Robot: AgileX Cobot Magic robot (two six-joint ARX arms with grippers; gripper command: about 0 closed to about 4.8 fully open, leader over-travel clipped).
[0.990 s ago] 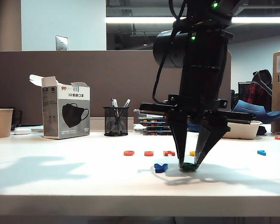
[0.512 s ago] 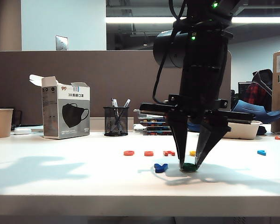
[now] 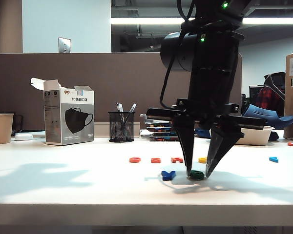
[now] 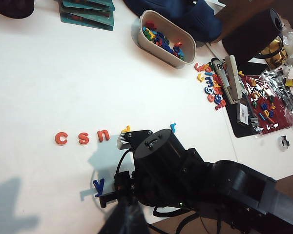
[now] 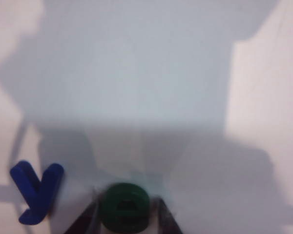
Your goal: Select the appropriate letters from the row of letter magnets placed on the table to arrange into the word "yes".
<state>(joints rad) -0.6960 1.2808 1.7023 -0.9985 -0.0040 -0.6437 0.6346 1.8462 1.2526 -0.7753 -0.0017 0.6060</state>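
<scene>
My right end effector [image 3: 198, 171] stood tips-down on the counter [image 3: 88, 190], its two dark fingers [image 3: 184, 146] spread apart with the green e [image 3: 197, 174] lying flat between them; a gap showed on either side of the letter, so the grip was released and nothing was being grasped. In my right wrist view the green e [image 5: 124, 207] sat between the blurred fingertips [image 5: 83, 222], and the blue y [image 5: 35, 192] lay just beside it, apart from it.

In the exterior view the blue y [image 3: 168, 175] lay on the counter just to the left of the e, nearer the front edge than the other letters. Behind them ran the rest of the row: three red-orange letters, the c [image 3: 135, 160], the s [image 3: 156, 160] and the n [image 3: 177, 160], then the yellow letter [image 3: 201, 160], and well off to the right the light blue letter [image 3: 273, 159].

My left end effector showed only as blurred fingertips at the bottom of the left wrist view; its wrist camera looked down from high on the counter, on my right arm [image 4: 185, 175], the same row of letters [image 4: 83, 138] and the blue y [image 4: 99, 185].

Farther back on the counter stood a mask box [image 3: 68, 117], a mesh pen cup [image 3: 121, 126], a paper cup [image 3: 1, 127] and a tray of spare letters [image 4: 163, 39].
</scene>
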